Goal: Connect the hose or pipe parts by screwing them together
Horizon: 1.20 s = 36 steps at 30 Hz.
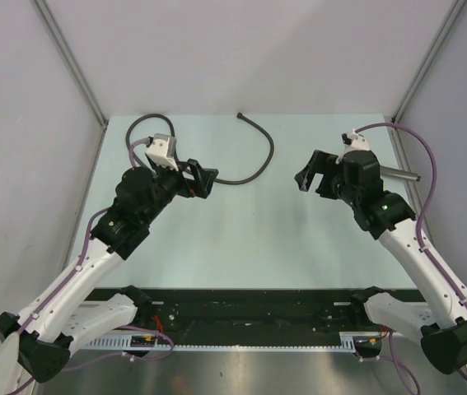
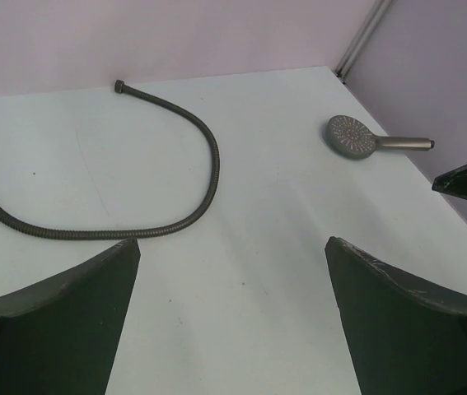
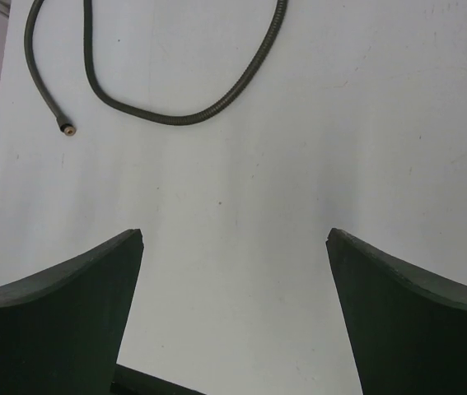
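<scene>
- Your left gripper hangs just at the hose's near bend. The fingers are spread fully apart with nothing between them.
- Your right gripper is well to the right of the hose. Its fingers are spread just as wide, and it grips nothing.
- The hose lies flat on the pale table in a loose curve, neither end joined to anything.
- The shower head lies well to the right of the hose, not touching it. Its dotted face is up and its handle points away from the hose.
- From above, your right arm covers the head; only the handle tip shows.
</scene>
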Tool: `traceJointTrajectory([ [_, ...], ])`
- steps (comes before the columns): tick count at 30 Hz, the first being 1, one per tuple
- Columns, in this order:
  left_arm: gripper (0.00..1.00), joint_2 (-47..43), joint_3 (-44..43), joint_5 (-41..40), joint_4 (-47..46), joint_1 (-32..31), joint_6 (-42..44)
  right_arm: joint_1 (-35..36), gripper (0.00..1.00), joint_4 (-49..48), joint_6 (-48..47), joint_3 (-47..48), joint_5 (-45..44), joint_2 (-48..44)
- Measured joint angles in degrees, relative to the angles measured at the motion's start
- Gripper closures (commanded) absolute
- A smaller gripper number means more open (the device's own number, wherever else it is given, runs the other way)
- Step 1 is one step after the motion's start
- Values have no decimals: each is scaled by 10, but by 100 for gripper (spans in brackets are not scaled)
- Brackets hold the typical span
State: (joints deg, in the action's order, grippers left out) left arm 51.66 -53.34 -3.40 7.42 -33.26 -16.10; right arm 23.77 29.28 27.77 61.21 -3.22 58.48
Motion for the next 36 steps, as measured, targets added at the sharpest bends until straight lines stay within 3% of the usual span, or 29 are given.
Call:
traceJointTrajectory([
  [4,0,0,0,1,0,0,-4,0,0,0,12,0,-22,11],
  [9,0,-1,0,1,0,0,-11,0,8,-21,27,0,-118,46],
  [16,0,-2,1,8,0,0,-33,-53,16,-122,16,2,-229,209],
  [25,0,-8,1,13,0,0,-49,-230,15,-195,24,5,-188,354],
  [36,0,-19,2,17,0,0,-50,-307,20,-242,77,50,-117,486],
])
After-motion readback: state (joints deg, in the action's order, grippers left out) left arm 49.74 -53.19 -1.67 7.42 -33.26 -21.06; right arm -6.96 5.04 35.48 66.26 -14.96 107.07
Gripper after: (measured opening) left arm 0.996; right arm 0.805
